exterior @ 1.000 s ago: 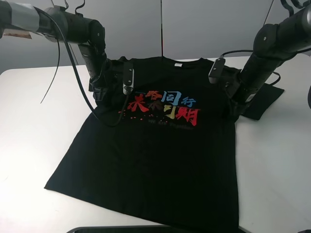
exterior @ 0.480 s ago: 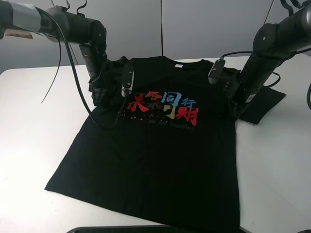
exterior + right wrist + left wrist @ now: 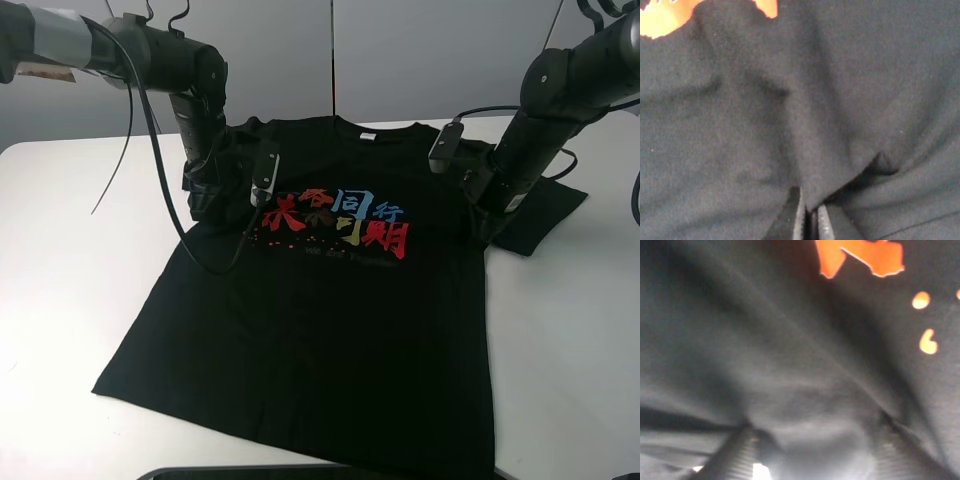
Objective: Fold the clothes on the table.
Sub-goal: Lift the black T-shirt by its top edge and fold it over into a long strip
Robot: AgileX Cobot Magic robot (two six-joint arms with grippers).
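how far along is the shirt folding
Done: the T-shirt lies flat, print up, on the table; no fold shows yet. In hand: the right gripper pinches cloth by one shoulder; the left gripper sits in cloth by the other, grip unclear. Left: every fold.

The black T-shirt [image 3: 840, 75] fills the frame, with orange-red print [image 3: 660, 20] at 1 corner. The right gripper [image 3: 810, 220] pinches a raised fold between 2 nearly touching fingertips [image 3: 792, 217].
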